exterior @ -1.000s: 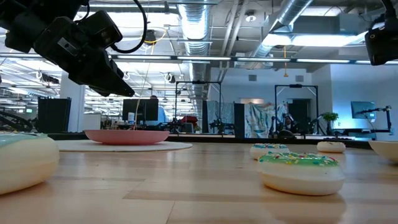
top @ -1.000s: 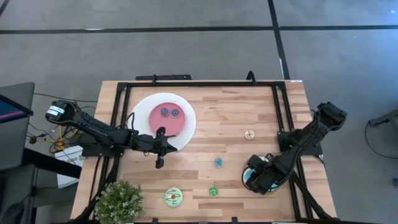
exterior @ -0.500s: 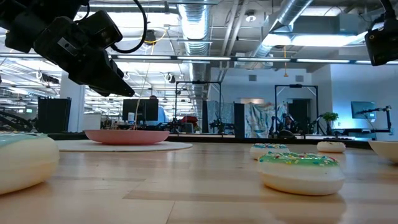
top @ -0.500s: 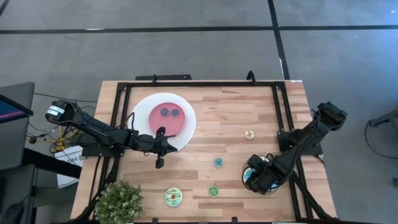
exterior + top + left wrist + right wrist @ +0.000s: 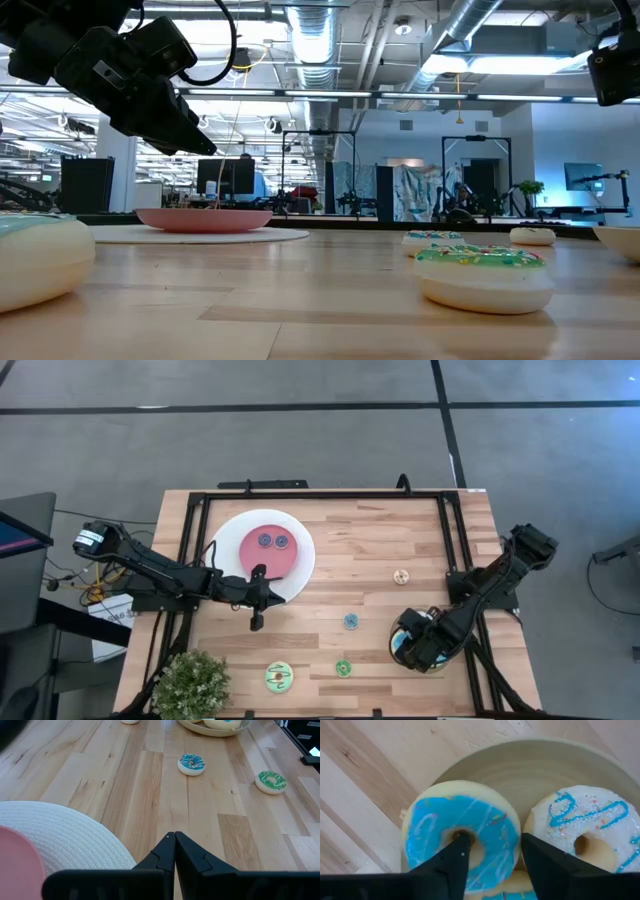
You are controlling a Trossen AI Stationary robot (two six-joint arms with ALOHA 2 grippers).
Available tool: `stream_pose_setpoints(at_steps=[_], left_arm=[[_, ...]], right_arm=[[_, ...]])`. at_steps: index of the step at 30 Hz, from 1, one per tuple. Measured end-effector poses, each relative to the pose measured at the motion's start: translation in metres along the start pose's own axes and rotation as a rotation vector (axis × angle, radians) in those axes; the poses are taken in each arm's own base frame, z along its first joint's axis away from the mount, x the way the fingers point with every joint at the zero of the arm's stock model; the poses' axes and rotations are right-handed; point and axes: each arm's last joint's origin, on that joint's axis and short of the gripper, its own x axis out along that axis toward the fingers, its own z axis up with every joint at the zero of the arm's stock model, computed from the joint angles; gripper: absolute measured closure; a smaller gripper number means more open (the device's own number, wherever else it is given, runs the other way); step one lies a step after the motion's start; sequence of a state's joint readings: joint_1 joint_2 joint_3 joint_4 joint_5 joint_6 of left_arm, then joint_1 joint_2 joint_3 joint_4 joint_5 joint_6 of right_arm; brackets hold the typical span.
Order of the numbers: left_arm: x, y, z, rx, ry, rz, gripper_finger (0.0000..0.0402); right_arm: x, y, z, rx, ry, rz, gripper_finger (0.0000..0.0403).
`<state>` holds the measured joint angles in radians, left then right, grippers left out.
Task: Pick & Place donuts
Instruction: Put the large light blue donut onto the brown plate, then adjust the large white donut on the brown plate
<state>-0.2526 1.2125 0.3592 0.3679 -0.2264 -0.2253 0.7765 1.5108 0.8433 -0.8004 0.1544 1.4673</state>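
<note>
My right gripper [image 5: 492, 852] hangs, pointing down, over the tan plate [image 5: 545, 755] at the table's near right, which holds a blue-iced donut [image 5: 437, 827] and a white-iced donut [image 5: 590, 827]. One finger stands in the blue donut's hole and the other outside its rim. My left gripper [image 5: 175, 837] is shut and holds nothing, hovering by the near edge of the white mat [image 5: 225, 535], on which a pink plate bears two purple donuts [image 5: 273, 541]. Teal [image 5: 351, 621], green [image 5: 343, 668], tan [image 5: 401, 576] and pale green [image 5: 279, 677] donuts lie flat on the table. My right gripper comes from above, with one finger [image 5: 455, 855] in the blue donut's hole and the other [image 5: 545, 860] outside, and the ring's side [image 5: 495, 830] lies between them. Whether either finger touches the ring I cannot tell. The donut lies on the plate and on another donut beneath it.
A potted plant [image 5: 190, 682] stands at the near left corner. Black frame rails [image 5: 330, 493] run along the table's far, left and right sides. Bare wood lies in the table's middle between the two plates.
</note>
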Motion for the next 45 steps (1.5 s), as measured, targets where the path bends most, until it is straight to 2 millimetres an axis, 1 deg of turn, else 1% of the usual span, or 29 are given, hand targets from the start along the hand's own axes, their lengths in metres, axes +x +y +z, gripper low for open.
stream_pose_setpoints(at_steps=[3, 7, 9, 13, 22, 24, 27, 30, 32, 35, 37, 40, 43, 45], left_arm=[[0.0, 0.0, 0.0, 0.0, 0.0, 0.0, 0.04], [0.0, 0.0, 0.0, 0.0, 0.0, 0.0, 0.04], [0.0, 0.0, 0.0, 0.0, 0.0, 0.0, 0.04], [0.0, 0.0, 0.0, 0.0, -0.001, 0.001, 0.04], [0.0, 0.0, 0.001, -0.001, -0.005, 0.0, 0.04], [0.0, 0.0, 0.001, -0.001, -0.005, 0.0, 0.04], [0.0, 0.0, 0.0, -0.001, -0.005, 0.0, 0.04], [0.0, 0.0, 0.0, -0.001, -0.005, 0.0, 0.04], [0.0, 0.0, 0.0, -0.001, -0.005, 0.0, 0.04], [0.0, 0.0, 0.0, -0.001, -0.005, 0.0, 0.04], [0.0, 0.0, 0.0, -0.001, -0.005, 0.0, 0.04], [0.0, 0.0, 0.0, 0.003, -0.005, 0.0, 0.04], [0.0, 0.0, 0.0, 0.003, -0.005, 0.0, 0.04], [0.0, 0.0, 0.0, 0.003, -0.005, 0.0, 0.04]], right_arm=[[0.0, -0.001, 0.0, -0.001, 0.021, -0.009, 0.0202], [0.0, -0.003, 0.001, 0.018, 0.111, -0.023, 0.0168], [-0.001, -0.004, 0.003, 0.025, 0.129, -0.015, 0.0161], [-0.008, -0.006, 0.008, 0.038, 0.123, 0.019, 0.0159], [-0.035, -0.019, 0.015, 0.059, 0.103, 0.098, 0.017], [-0.039, -0.024, 0.015, 0.055, 0.099, 0.083, 0.0175], [-0.042, -0.034, 0.013, 0.079, 0.112, 0.013, 0.0182], [-0.044, -0.045, 0.011, 0.125, 0.133, -0.093, 0.0191], [-0.045, -0.048, 0.008, 0.142, 0.153, -0.128, 0.0196], [-0.045, -0.047, 0.004, 0.137, 0.211, -0.111, 0.0205], [-0.046, -0.046, 0.001, 0.131, 0.213, -0.105, 0.021], [-0.046, -0.045, -0.002, 0.175, 0.21, -0.11, 0.0219], [-0.038, -0.049, -0.008, 0.225, 0.209, -0.127, 0.023], [-0.03, -0.049, -0.012, 0.245, 0.234, -0.102, 0.0238]])
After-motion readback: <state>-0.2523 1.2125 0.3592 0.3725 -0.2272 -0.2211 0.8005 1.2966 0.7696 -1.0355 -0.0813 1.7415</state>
